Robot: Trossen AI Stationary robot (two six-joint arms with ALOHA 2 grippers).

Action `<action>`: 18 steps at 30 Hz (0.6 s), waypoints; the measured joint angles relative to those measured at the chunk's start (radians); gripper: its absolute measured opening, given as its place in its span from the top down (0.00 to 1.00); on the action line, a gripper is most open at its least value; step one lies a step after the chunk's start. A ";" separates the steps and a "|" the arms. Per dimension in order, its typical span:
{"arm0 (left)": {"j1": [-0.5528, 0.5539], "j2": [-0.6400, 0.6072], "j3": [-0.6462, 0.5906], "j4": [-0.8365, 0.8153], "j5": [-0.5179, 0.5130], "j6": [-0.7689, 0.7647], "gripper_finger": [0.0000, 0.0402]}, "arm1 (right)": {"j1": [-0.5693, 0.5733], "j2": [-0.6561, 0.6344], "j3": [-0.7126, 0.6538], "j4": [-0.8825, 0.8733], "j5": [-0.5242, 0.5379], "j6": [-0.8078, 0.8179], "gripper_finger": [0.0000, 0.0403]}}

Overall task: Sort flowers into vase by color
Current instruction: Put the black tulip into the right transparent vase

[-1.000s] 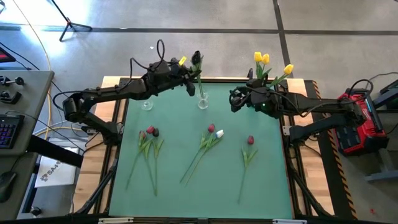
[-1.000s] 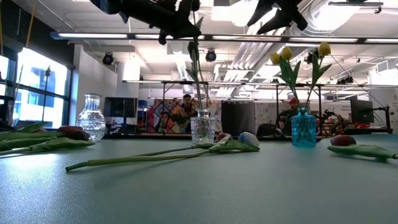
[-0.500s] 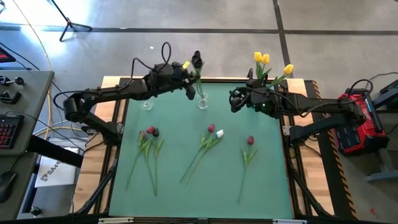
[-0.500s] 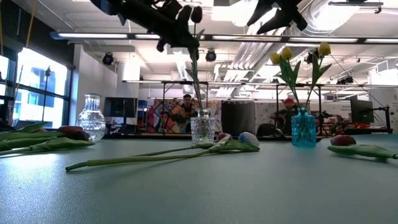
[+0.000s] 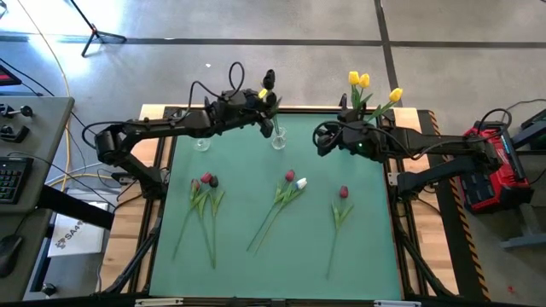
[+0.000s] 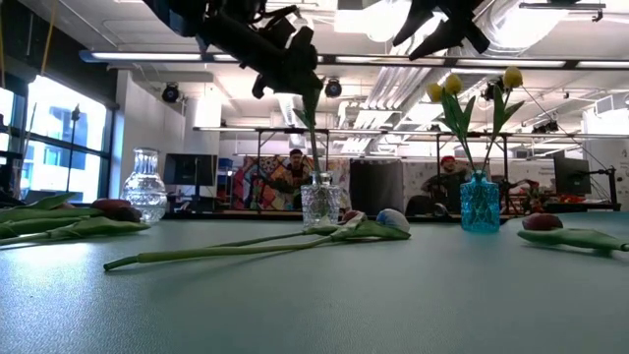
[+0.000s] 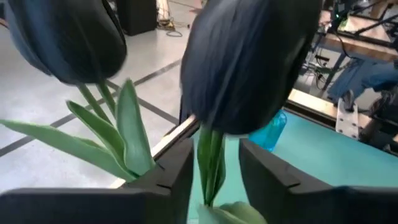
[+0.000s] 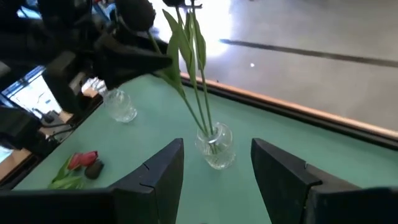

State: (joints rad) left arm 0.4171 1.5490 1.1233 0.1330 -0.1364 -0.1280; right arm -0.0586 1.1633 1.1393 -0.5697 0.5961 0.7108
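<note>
Left gripper (image 5: 267, 106), top centre, spreads narrowly around a black tulip (image 7: 249, 62) above the clear vase (image 5: 278, 141). Drop done; next, back away. Right gripper (image 5: 322, 139) waits part open.

Left claw (image 5: 266, 119) parted, raised at far edge; right claw (image 5: 322, 138) open, hovering.

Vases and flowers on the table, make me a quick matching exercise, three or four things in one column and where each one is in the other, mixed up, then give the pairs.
Things:
1. yellow tulips
2. black tulips
3. white tulip
4. round clear vase

Places or states:
A. lying on the green mat
B. standing in the blue vase
C. empty
D. stems in the middle clear vase

Pairs: 1-B, 2-D, 3-A, 4-C
</note>
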 joint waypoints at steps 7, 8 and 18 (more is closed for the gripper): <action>0.003 -0.038 0.000 -0.003 -0.009 0.003 0.59 | 0.000 0.000 0.000 -0.050 -0.011 0.055 0.56; 0.003 -0.044 0.000 -0.005 -0.009 0.007 0.58 | 0.000 0.000 0.000 -0.055 -0.011 0.064 0.56; 0.029 -0.093 0.000 -0.110 -0.002 -0.027 0.58 | 0.000 0.001 -0.019 -0.210 -0.103 0.182 0.56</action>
State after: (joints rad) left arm 0.4465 1.4555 1.1229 0.0228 -0.1381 -0.1554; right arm -0.0584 1.1641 1.1200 -0.7798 0.4931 0.8932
